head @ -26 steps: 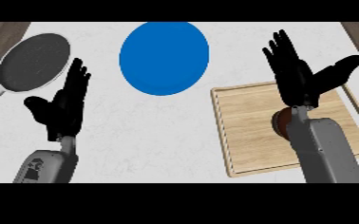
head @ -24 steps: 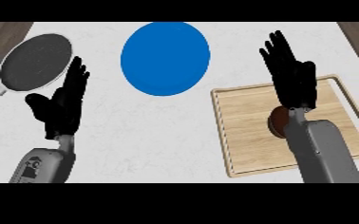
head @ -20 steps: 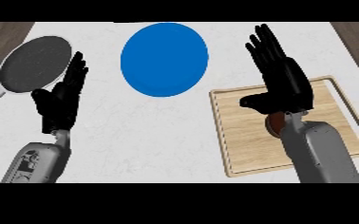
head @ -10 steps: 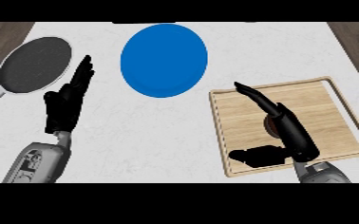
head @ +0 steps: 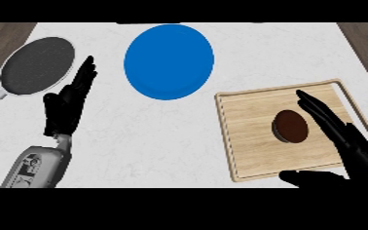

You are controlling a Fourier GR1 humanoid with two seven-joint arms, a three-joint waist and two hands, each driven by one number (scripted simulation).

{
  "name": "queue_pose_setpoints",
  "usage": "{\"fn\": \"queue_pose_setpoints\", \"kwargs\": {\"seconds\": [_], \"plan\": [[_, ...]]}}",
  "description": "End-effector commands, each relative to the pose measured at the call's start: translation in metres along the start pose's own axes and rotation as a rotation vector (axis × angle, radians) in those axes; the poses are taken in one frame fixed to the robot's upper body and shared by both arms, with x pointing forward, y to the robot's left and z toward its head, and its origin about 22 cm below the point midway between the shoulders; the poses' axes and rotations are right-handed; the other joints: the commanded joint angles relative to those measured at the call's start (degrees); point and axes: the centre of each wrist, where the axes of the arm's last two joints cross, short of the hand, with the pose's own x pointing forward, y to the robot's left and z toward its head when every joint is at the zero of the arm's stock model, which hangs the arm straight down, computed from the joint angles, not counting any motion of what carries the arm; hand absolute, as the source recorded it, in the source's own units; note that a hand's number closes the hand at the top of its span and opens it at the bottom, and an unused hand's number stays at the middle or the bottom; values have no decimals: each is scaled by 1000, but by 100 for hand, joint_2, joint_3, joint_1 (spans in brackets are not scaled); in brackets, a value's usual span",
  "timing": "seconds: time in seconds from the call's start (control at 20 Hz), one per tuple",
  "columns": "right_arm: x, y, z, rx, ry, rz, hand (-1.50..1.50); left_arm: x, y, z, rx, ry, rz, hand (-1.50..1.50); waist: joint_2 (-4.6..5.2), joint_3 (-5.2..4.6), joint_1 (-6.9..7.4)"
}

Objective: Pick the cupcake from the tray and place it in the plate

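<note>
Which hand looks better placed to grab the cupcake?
The right hand. It is open over the wooden tray, just beside the cupcake. The left hand rests open across the counter, beside the grey pan.

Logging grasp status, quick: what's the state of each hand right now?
Left hand: open, holding nothing.
Right hand: open beside the cupcake, holding nothing.

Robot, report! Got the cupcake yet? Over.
Left hand open, resting. Right hand open beside cupcake, no grip. Cupcake on tray. Nothing between it and plate.
</note>
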Motion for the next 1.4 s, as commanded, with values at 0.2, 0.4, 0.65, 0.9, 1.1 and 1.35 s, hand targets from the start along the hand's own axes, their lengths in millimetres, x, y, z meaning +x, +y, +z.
{"fn": "queue_pose_setpoints", "kwargs": {"seconds": [0.2, 0.4, 0.65, 0.9, 1.1, 1.35], "plan": [[36, -63, 5, 229, 229, 334, -150, -15, -4, 8, -15, 0, -10, 0, -8, -17, -22], [59, -91, 1, 305, 292, 352, -150, 13, 0, -9, -11, 1, -9, 0, -1, -4, -9], [58, -92, -19, 368, 402, 377, -150, 7, 10, -15, -12, -9, 7, 0, 27, -2, 88], [39, -85, -39, 398, 426, 380, -150, -4, -11, -12, -28, -15, 2, 0, 38, 0, 134], [43, -50, -51, 445, 423, 398, -150, -9, -8, -10, -38, 2, 9, 0, 35, -1, 147], [15, -31, -46, 499, 476, 450, -150, 10, -2, -16, -26, -13, 13, 0, 32, 2, 140]]}}
